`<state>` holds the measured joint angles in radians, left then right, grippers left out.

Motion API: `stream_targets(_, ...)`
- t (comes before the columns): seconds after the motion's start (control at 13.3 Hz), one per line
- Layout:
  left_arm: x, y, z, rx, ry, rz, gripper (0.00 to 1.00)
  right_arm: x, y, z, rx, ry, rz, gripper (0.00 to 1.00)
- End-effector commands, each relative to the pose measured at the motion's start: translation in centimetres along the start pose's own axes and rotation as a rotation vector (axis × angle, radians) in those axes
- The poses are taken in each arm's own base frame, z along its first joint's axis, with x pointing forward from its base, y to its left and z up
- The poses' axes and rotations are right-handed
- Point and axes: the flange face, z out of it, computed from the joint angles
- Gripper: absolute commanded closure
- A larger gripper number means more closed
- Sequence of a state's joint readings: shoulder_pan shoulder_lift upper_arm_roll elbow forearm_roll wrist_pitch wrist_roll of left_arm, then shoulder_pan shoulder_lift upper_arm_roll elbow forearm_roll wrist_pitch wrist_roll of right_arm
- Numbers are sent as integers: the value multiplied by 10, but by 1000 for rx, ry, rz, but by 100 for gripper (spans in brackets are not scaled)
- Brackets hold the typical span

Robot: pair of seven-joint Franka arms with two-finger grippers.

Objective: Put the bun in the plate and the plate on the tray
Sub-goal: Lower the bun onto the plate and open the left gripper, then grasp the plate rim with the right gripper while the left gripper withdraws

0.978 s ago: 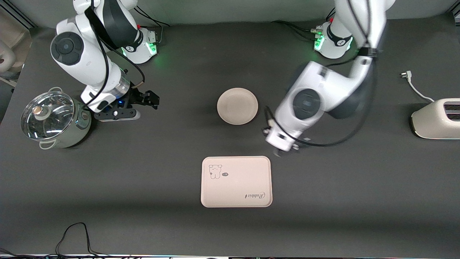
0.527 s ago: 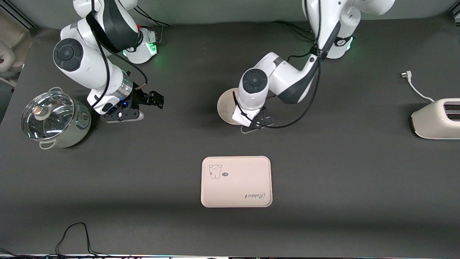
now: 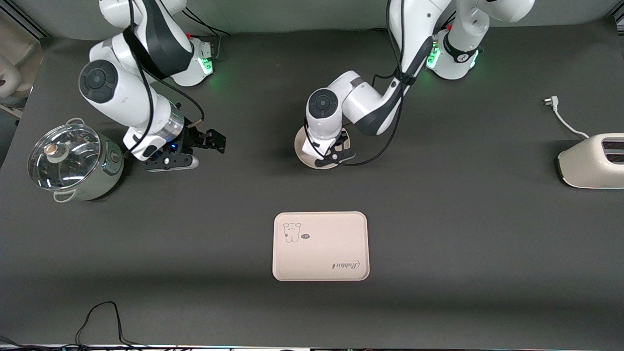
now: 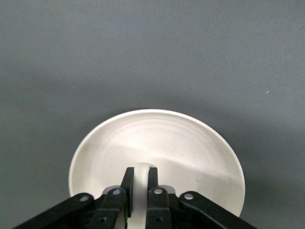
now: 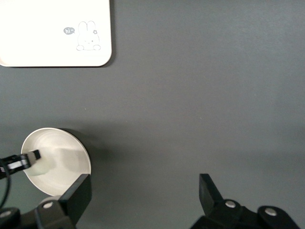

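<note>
The round cream plate lies mid-table, farther from the front camera than the tray with its rabbit drawing. My left gripper hangs just over the plate and is shut on the small white bun, held between its black fingers above the plate's bowl. The right wrist view shows the plate, the bun and a corner of the tray. My right gripper is open and empty over bare table, between the pot and the plate; its own view shows it empty.
A green pot with a glass lid stands at the right arm's end of the table. A white toaster with its cord and plug is at the left arm's end. A black cable lies at the table edge nearest the front camera.
My left arm swung from the table beside the plate, toward the right arm's end, to over the plate. My right gripper drifted slightly toward the plate and the front camera.
</note>
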<state>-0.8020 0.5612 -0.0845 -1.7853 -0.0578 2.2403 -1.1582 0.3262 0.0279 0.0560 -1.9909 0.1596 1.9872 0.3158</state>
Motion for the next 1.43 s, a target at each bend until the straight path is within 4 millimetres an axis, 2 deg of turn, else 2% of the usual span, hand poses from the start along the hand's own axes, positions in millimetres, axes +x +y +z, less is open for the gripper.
stream_targets(0.0, -10, 4, 11, 3, 25, -24, 81, 1, -10, 4, 28, 2, -12, 0)
stream_targets(0.08, -11, 5, 11, 3, 25, -26, 79, 1, -10, 5, 28, 2, -10, 0)
stream_targets(0.15, -15, 6, 14, 7, 24, -23, 63, 1, -11, 5, 30, 8, -7, 0)
stream_targets(0.23, -15, 6, 14, 6, 24, -54, 27, 3, -12, 9, 28, 2, 19, 0)
stream_targets(0.3, -15, 5, 12, 9, 24, -87, 0, 1, -23, 12, 31, 6, 33, 0)
stream_targets(0.38, -12, 3, 6, 12, 24, -92, 0, -2, -34, 16, 33, 12, 39, 0)
stream_targets(0.53, -3, 0, -12, -6, 35, -106, 0, -1, -38, 25, 32, 8, 47, 0)
stream_targets(0.68, 30, -20, -64, -15, 59, -143, 0, -1, -44, 35, 30, 1, 52, 0)
stream_targets(0.75, 60, -41, -98, -25, 74, -163, 0, -2, -49, 40, 30, 2, 59, 0)
stream_targets(0.9, 134, -103, -166, -36, 82, -131, 0, -6, -66, 53, 34, 9, 68, 0)
stream_targets(1.05, 198, -170, -216, -74, 105, -160, 0, -11, -87, 77, 38, 29, 86, 0)
stream_targets(1.13, 225, -205, -238, -69, 134, -131, 0, -22, -99, 93, 38, 40, 87, 0)
stream_targets(1.28, 257, -255, -269, -5, 172, -59, 0, -48, -121, 131, 48, 64, 82, 0)
stream_targets(1.35, 272, -273, -288, -5, 184, -50, 0, -60, -124, 150, 53, 78, 95, 0)
